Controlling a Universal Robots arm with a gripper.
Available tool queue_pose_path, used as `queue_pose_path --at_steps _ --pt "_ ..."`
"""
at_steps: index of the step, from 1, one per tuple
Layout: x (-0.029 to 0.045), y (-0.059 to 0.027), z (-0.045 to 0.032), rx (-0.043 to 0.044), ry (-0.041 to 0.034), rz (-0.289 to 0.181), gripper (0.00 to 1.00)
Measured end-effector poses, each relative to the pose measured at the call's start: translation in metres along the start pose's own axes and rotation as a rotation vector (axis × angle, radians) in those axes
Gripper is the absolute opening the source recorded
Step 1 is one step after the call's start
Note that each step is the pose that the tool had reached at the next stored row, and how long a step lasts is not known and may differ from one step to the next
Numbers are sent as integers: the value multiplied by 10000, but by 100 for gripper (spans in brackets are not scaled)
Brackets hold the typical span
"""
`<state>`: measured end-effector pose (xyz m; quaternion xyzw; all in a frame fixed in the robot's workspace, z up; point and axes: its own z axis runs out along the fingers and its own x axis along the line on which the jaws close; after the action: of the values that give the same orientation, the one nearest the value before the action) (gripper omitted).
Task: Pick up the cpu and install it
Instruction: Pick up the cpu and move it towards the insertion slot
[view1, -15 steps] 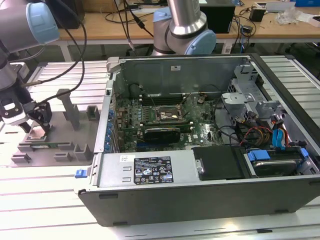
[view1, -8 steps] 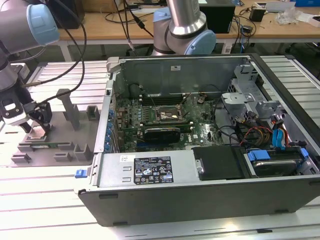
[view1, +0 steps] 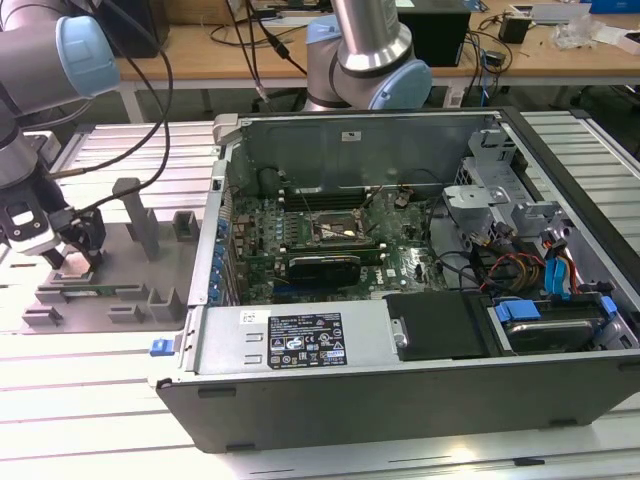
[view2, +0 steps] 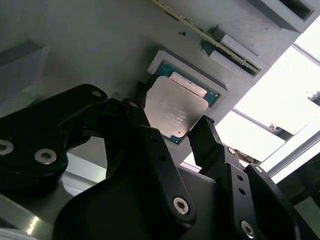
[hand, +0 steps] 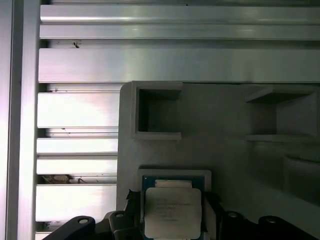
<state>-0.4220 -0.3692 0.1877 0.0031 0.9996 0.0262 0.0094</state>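
Your end effector (view2: 171, 120) pinches the cpu (view2: 172, 102) at the grey fixture (view1: 120, 275); exterior view, nine o'clock from the computer case (view1: 300, 345).

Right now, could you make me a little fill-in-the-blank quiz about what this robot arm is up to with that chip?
1. The gripper is at the cpu, over a plastic fixture whose colour is ____.
2. That fixture stands outside the computer case, on the exterior view's ____.
3. Inside the open case, the motherboard is ____ in colour.

Missing words: grey; left; green.
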Motion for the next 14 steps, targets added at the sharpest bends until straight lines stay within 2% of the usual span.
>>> queue_pose_path --at_steps 5,14 --pt "2 1 3 132 0 -2 60" --pt "2 2 -8 136 1 -2 60"
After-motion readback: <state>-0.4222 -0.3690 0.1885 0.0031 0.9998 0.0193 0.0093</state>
